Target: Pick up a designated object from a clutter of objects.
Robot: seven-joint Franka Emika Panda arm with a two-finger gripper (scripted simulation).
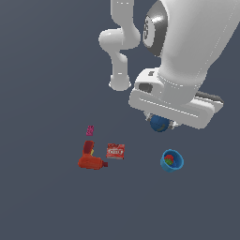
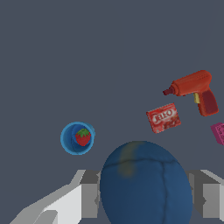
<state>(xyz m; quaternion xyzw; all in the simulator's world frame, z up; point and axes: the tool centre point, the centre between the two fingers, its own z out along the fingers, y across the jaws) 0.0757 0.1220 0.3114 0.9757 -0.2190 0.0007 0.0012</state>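
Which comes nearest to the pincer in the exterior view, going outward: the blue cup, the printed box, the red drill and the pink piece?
From the pincer, holding the dark blue ball:
1. Blue cup, just below.
2. Printed box, toward the exterior view's left.
3. Pink piece and red drill, farther left; too close to call.

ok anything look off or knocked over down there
Nothing spilled or damaged. The drill lies on its side beside the flat box, the pink piece close by. The cup sits apart, upright, a strawberry inside. The blue ball is between the gripper fingers.
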